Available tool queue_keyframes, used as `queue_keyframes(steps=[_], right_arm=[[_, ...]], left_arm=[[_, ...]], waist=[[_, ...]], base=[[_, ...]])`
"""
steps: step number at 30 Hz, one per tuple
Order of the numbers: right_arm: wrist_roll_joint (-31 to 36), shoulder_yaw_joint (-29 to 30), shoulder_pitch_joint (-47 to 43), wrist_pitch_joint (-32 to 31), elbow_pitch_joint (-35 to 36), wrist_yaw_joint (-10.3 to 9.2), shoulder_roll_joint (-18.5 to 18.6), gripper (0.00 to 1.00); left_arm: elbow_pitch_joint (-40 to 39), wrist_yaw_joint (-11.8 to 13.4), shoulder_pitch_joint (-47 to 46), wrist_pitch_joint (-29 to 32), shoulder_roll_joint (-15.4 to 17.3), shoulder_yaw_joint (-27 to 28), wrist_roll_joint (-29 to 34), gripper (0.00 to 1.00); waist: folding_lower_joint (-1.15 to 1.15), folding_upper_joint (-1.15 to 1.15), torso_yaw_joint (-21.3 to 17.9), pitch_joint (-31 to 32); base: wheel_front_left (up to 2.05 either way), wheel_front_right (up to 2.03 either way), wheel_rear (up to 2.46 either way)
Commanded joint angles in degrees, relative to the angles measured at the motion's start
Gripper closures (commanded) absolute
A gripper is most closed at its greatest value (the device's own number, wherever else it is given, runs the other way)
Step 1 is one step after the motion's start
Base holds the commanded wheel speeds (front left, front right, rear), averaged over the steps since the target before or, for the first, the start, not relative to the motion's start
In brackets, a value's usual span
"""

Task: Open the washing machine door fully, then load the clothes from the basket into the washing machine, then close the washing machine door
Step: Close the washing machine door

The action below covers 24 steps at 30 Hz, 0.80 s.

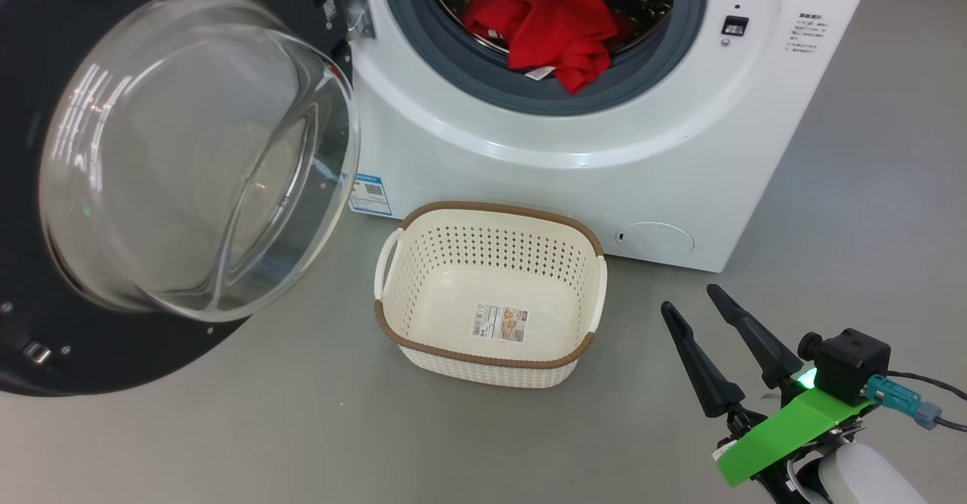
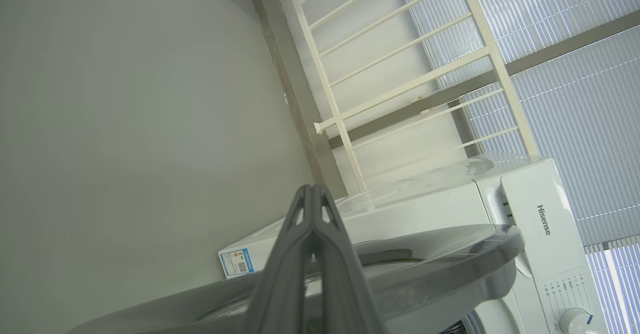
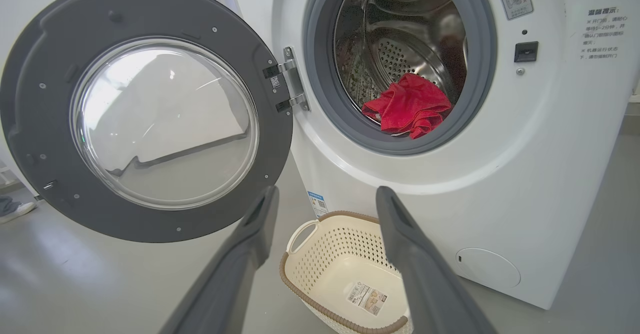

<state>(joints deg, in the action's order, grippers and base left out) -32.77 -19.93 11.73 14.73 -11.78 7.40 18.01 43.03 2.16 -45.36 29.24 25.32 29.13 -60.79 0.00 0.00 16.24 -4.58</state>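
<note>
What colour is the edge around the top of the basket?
Brown, on a cream basket. Best seen in the head view.

I see the washing machine door (image 1: 174,171) swung wide at nine o'clock, walling off that side, its glass bowl bulging my way. At twelve, the washing machine (image 1: 574,149) stands with its mouth open, the clothes (image 1: 551,20) draped over the lower lip. The basket (image 1: 495,207) sits just before it at centre; the floor (image 1: 302,428) at six is bare.
</note>
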Motion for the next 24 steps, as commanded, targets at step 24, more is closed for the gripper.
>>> queue_keyframes(steps=[24], right_arm=[[-0.4, 0.72, 0.73, 0.27, 1.1, 0.09, -0.03, 0.0]], left_arm=[[-0.28, -6.33, -1.51, 19.13, 2.68, -5.75, -4.2, 1.0]], waist=[[0.0, 0.0, 0.03, -0.3]], base=[[0.0, 0.0, 0.0]])
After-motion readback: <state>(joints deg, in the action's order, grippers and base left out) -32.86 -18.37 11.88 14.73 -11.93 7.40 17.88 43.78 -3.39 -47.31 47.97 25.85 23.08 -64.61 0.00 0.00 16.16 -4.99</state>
